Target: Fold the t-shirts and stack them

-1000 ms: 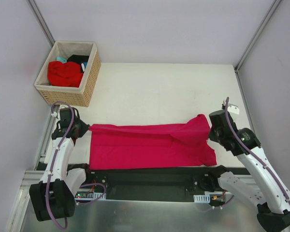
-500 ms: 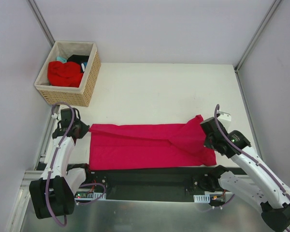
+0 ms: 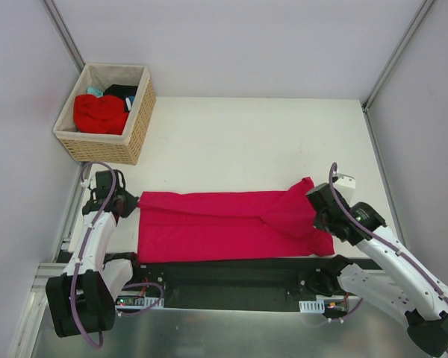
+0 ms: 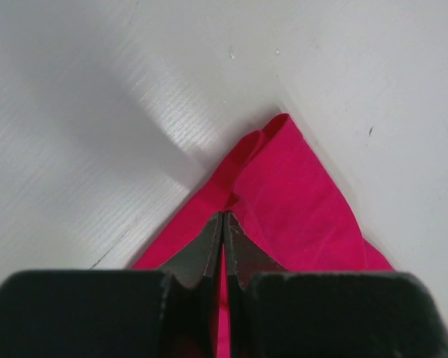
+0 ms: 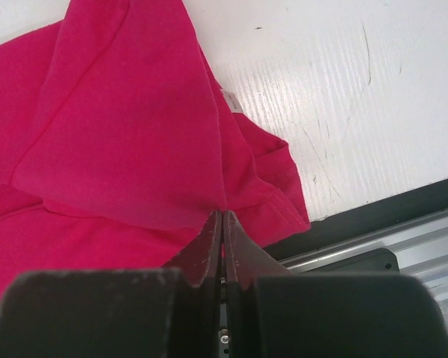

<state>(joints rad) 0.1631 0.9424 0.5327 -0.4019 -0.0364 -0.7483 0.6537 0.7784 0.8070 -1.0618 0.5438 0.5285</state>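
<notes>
A: Fabric? Where does it lie?
B: Lower middle of the frame, the crimson t-shirt (image 3: 209, 224) spread on the white table (image 3: 246, 134); soft, light, likely to sag, so hems suit pinching.
A: Grippers?
B: Fully closed: left gripper (image 4: 224, 224) and right gripper (image 5: 222, 224) pinch its opposite ends. A wicker basket (image 3: 139, 121) stands upper left.

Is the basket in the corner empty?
No, the wicker basket holds a bunched red t-shirt, with some black cloth behind it.
</notes>
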